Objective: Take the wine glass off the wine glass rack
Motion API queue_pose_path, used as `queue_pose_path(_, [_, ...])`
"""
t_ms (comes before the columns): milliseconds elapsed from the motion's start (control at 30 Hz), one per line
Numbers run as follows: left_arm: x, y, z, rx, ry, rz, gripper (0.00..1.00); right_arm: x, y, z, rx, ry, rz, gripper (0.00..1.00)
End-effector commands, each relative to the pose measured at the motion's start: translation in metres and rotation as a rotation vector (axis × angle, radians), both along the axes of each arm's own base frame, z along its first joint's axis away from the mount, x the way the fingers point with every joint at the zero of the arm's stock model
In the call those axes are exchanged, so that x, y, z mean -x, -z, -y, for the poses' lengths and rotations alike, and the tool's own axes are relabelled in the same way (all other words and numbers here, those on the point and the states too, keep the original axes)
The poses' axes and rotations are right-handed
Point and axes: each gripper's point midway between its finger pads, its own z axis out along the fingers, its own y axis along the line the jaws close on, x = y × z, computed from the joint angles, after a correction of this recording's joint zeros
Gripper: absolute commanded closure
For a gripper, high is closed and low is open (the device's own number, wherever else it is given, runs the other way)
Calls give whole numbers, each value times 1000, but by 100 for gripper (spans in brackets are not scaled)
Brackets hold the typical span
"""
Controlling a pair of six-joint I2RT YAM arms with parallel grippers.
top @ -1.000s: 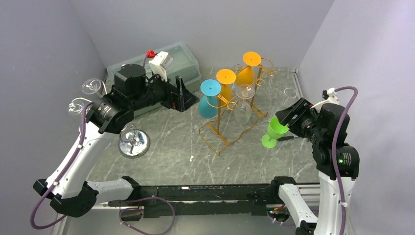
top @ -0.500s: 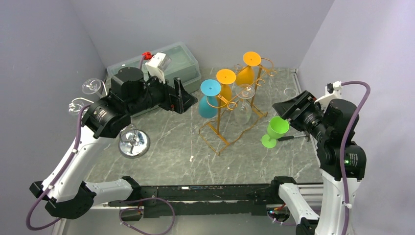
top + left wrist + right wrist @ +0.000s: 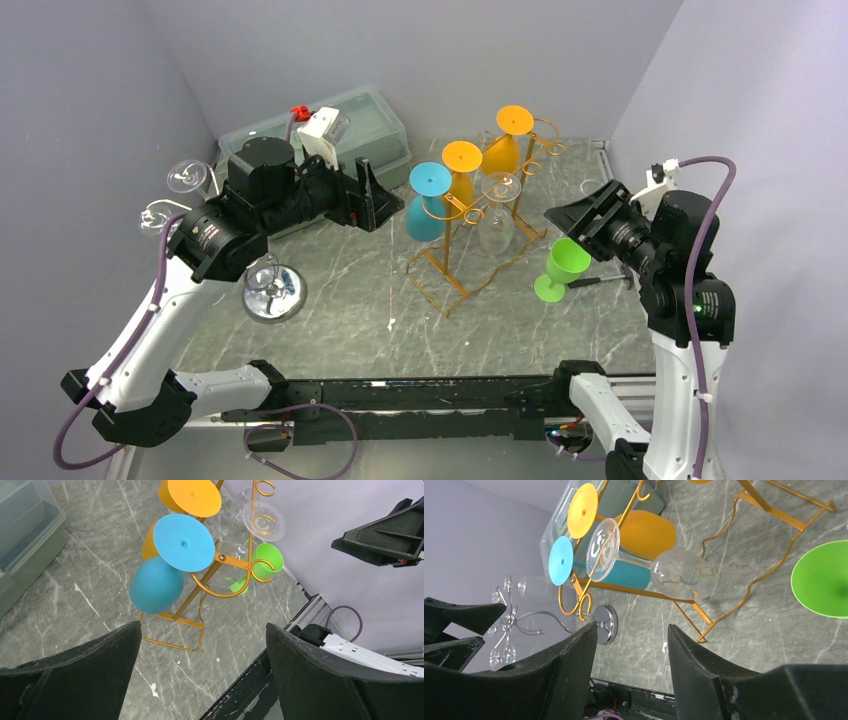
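Wine glass, blue (image 3: 156,584), is hanging bowl-down on the gold wire rack (image 3: 232,561); left tool (image 3: 202,630) and right tool (image 3: 631,630) are gaping empty, the left facing it, so the reach-in looks pending, calling for a grip on its stem.

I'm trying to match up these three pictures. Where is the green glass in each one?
Top external: the green glass is right of centre, just right of the golden wire rack.
Left wrist: the glass is upper middle, behind the rack's wires.
Right wrist: the glass is at the right edge, cut off.
Shared landmark: the rack.
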Motion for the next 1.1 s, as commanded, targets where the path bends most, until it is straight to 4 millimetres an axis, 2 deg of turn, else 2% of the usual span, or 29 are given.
queue_pose_path(0, [-1, -21, 1, 49, -9, 55, 1, -7, -12, -4, -24, -18, 34, 44])
queue_pose_path(233, [-5, -18, 7, 64, 6, 57, 0, -10, -15, -10, -63, -36, 32, 46])
queue_pose_path(367, [-9, -14, 13, 67, 12, 50, 1, -17, -8, -17, -91, -54, 13, 48])
queue_pose_path(633, [-14, -12, 18, 82, 8, 47, 0, -39, 11, -50, -126, -58, -25, 54])
queue_pose_path(900, [-18, -13, 21, 92, 6, 48, 1, -58, 4, -43, -199, 47, 11, 61])
queue_pose_path(1067, [-19, -15, 21, 91, 5, 52, 1, -58, -1, -42, -209, 55, 24, 62])
